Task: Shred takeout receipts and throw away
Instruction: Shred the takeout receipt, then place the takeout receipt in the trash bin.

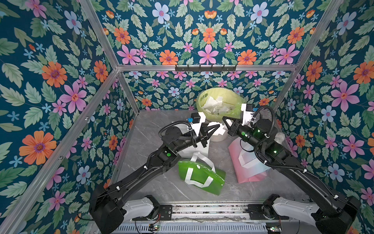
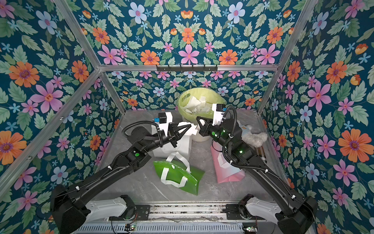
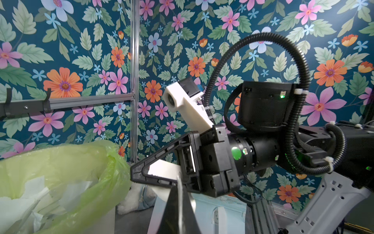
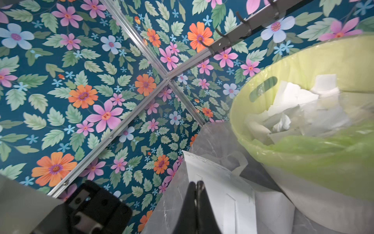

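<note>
A white takeout receipt (image 2: 193,130) hangs between my two grippers, just in front of the bin (image 1: 200,97), which has a yellow-green liner. My left gripper (image 1: 218,126) is shut on the receipt, which shows edge-on between its jaws in the left wrist view (image 3: 179,182). My right gripper (image 1: 223,118) faces it tip to tip. It is shut on the same receipt (image 3: 162,169), and a white sliver shows between its closed jaws (image 4: 196,183). Torn white paper pieces (image 1: 216,105) lie inside the bin.
A white fabric bag (image 2: 182,143) stands under my left arm. A green bag (image 1: 202,176) with white straps lies in the middle and a pink bag (image 1: 247,168) under my right arm. A plush toy (image 2: 255,137) is at the right wall. A hook rail (image 1: 205,67) is on the back wall.
</note>
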Tool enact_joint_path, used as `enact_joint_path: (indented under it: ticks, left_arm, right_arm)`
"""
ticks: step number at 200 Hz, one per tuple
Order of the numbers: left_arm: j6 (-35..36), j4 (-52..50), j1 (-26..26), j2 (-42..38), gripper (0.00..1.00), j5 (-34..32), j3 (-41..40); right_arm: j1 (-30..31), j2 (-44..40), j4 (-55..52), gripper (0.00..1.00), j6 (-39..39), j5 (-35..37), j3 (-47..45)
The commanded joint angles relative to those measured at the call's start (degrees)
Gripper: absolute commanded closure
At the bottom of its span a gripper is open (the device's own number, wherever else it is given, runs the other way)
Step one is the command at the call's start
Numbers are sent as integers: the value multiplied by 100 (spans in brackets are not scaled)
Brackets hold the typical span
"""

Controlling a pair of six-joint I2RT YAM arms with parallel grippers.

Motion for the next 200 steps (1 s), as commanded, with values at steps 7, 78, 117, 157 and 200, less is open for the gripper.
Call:
enact_joint_path:
  ticks: [7,78,117,157,200]
  left_arm:
    - [12,383,-3,-124,100,-156,9]
    - [617,-800,44,283,100,-931,993]
    - [-69,-623,660,1392,100,-336,2001]
    - [-303,-478,1083,2851,100,462,3310]
    - [-391,-982,1357,3947,100,416,4424]
  right_arm:
    - [1,-150,-176,100,-429,605,33]
    - [-87,-332,-415,100,-1734,1364,358]
    - [-786,196,-140,100,-1545,507,874]
    - [-1132,1109,386,100,-1636,66,1405]
    - [-1343,2363,305,100,-1692,-151,2447]
